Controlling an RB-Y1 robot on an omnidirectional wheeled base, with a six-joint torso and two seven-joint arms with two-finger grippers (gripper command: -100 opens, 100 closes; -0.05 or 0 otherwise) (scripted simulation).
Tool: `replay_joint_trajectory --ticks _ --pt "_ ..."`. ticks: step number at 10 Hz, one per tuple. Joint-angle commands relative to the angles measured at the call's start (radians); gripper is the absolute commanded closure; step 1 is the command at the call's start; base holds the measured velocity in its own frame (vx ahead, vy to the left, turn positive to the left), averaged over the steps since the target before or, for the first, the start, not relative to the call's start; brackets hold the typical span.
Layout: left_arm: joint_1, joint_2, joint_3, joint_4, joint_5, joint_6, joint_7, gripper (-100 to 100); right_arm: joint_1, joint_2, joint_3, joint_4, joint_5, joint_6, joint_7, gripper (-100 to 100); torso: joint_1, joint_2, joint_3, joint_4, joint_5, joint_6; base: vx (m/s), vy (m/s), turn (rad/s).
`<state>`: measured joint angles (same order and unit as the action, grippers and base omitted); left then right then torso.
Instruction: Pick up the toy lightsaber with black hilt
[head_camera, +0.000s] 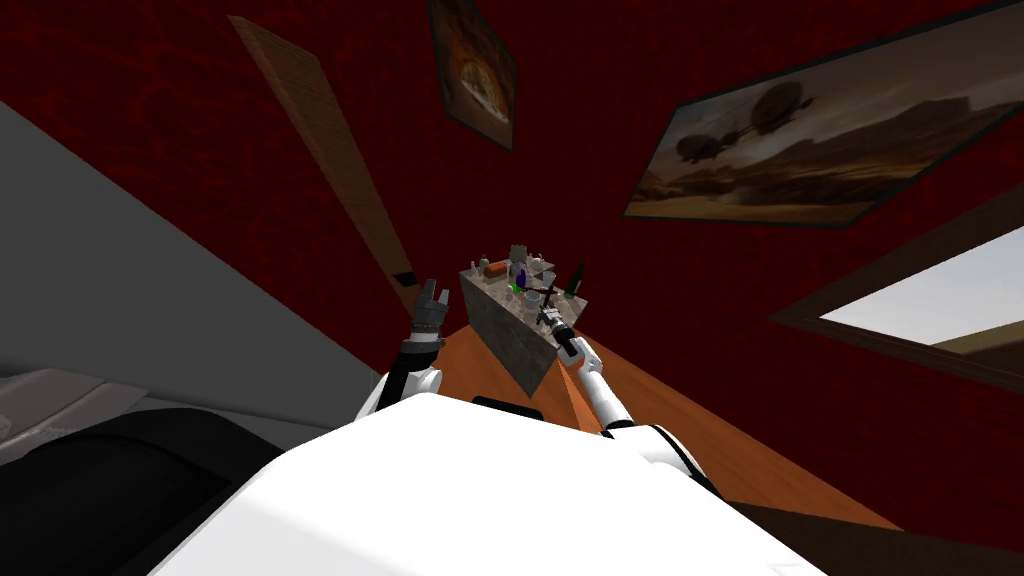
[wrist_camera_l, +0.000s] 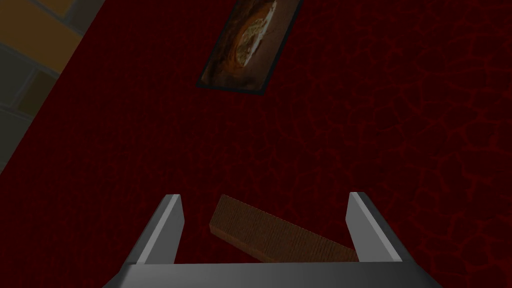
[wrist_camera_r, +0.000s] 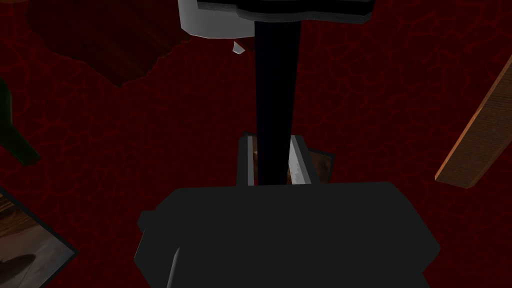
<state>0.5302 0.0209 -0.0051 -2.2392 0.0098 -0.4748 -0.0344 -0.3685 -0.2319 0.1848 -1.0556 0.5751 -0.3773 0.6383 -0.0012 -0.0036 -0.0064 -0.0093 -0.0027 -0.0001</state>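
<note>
In the right wrist view my right gripper is shut on the toy lightsaber's black hilt. The hilt rises straight from between the two fingers to a grey and white end piece. In the head view the right gripper is over the near edge of a stone-grey block table. The lightsaber shows there as a thin dark rod above the tabletop's clutter. My left gripper is raised to the left of the table, and its fingers stand wide open with nothing between them.
Several small things crowd the tabletop: white cups, an orange-brown box, a green piece and a dark bottle. A dark red wall with a wooden strip stands behind. The orange wooden floor runs beside the table.
</note>
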Motion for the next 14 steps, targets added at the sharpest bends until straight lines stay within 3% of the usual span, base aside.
replay_joint_trajectory --ticks 1,2,4,5,8,9,12,13,14 --pt "0.000 0.000 0.000 0.000 0.000 0.000 0.000 0 0.050 -0.014 -0.044 -0.050 -0.004 -0.006 0.001 100 0.000 0.000 0.000 0.000 0.000 0.000 0.041 0.025 0.295" --pt "0.000 0.000 0.000 0.000 0.000 0.000 0.000 0 0.085 -0.014 -0.044 -0.087 -0.004 -0.006 0.001 100 0.000 -0.002 -0.001 0.000 0.000 -0.001 0.053 0.021 0.167" --pt "0.000 0.000 0.000 0.000 0.000 0.000 0.000 0 0.129 -0.014 -0.044 -0.092 -0.004 -0.006 0.001 100 -0.001 -0.001 -0.001 -0.001 -0.001 0.001 0.025 0.008 -0.012" --pt "0.000 0.000 0.000 0.000 0.000 0.000 0.000 0 0.160 -0.034 -0.081 -0.150 -0.007 -0.003 -0.006 100 -0.002 0.001 -0.003 -0.006 -0.002 0.002 0.035 0.031 0.327" --pt "0.000 0.000 0.000 0.000 0.000 0.000 0.000 0 0.243 -0.034 -0.081 -0.196 -0.007 -0.003 -0.006 100 -0.003 0.000 -0.005 -0.009 -0.002 0.002 0.030 0.012 0.035" --pt "0.000 0.000 0.000 0.000 0.000 0.000 0.000 0 0.267 -0.053 -0.118 -0.242 -0.011 0.000 -0.013 100 -0.005 0.000 -0.006 -0.012 -0.004 0.003 0.049 0.027 0.292" --pt "0.000 0.000 0.000 0.000 0.000 0.000 0.000 0 0.354 -0.053 -0.118 -0.299 -0.011 0.000 -0.013 100 -0.006 -0.003 -0.008 -0.014 -0.004 0.004 0.029 0.007 0.044" --pt "0.000 0.000 0.000 0.000 0.000 0.000 0.000 0 0.383 -0.072 -0.155 -0.344 -0.014 0.002 -0.020 100 -0.007 -0.001 -0.009 -0.016 -0.005 0.005 0.039 0.031 0.297" --pt "0.000 0.000 0.000 0.000 0.000 0.000 0.000 0 0.411 -0.072 -0.155 -0.370 -0.014 0.002 -0.020 100 -0.006 -0.003 -0.010 -0.017 -0.005 0.003 0.053 0.019 0.162"
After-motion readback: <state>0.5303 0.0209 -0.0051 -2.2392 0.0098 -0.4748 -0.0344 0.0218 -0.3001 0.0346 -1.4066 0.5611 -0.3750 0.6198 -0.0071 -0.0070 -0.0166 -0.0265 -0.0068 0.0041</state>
